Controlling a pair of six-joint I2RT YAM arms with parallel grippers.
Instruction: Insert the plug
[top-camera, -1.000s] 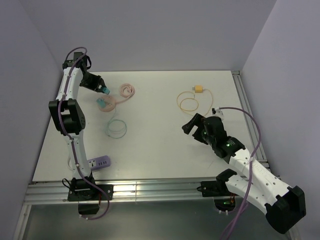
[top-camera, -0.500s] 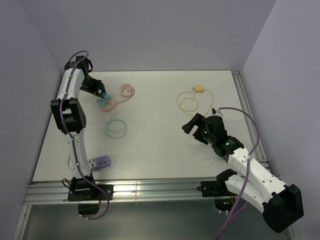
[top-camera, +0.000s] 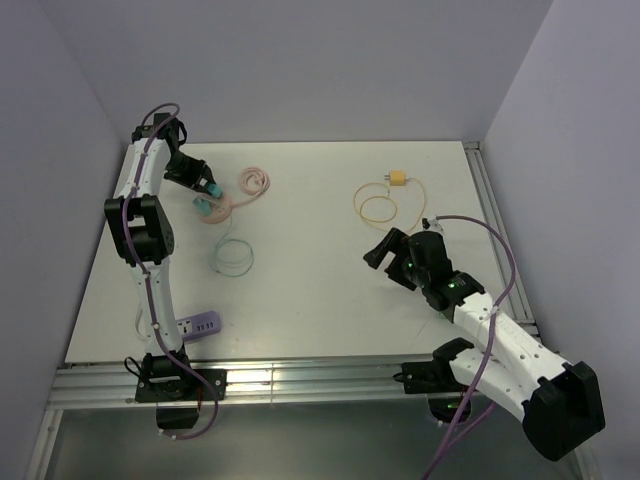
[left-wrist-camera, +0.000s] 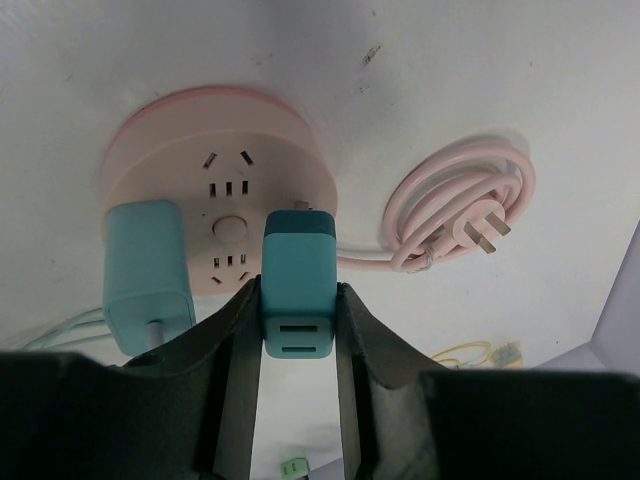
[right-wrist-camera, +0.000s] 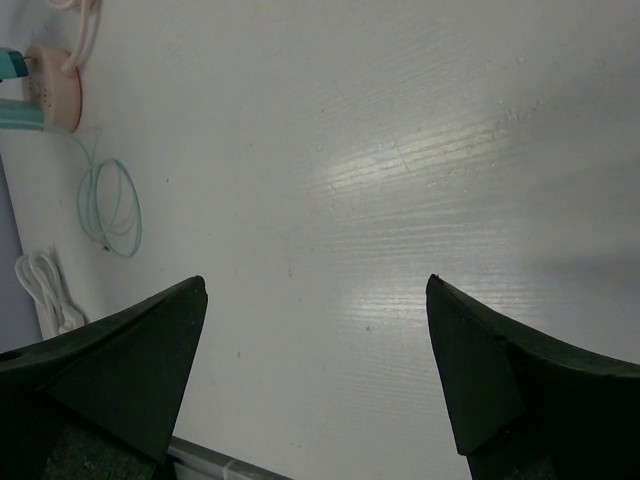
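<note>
Dark-teal rectangular plastic plug (left-wrist-camera: 298, 255): centre of the left wrist view, clamped between the fingers of the left gripper (left-wrist-camera: 298, 300), tip at the lower right rim of the round pink socket hub (left-wrist-camera: 215, 165).
Pale-teal plug (left-wrist-camera: 147, 265): seated in the hub, left side.
Coiled pink cable (left-wrist-camera: 465, 210): right of hub.
Right gripper (right-wrist-camera: 315, 290): fingers spread wide, holding nothing, over the white table (right-wrist-camera: 400, 150).

Beside the plug (left-wrist-camera: 298, 250) in the left tool (left-wrist-camera: 298, 300), a pale blue charger (left-wrist-camera: 147, 262) crowds the pink socket block (left-wrist-camera: 215, 150); its coiled cord (left-wrist-camera: 465, 205) lies right. Mid counter (top-camera: 310, 250) is open.
</note>
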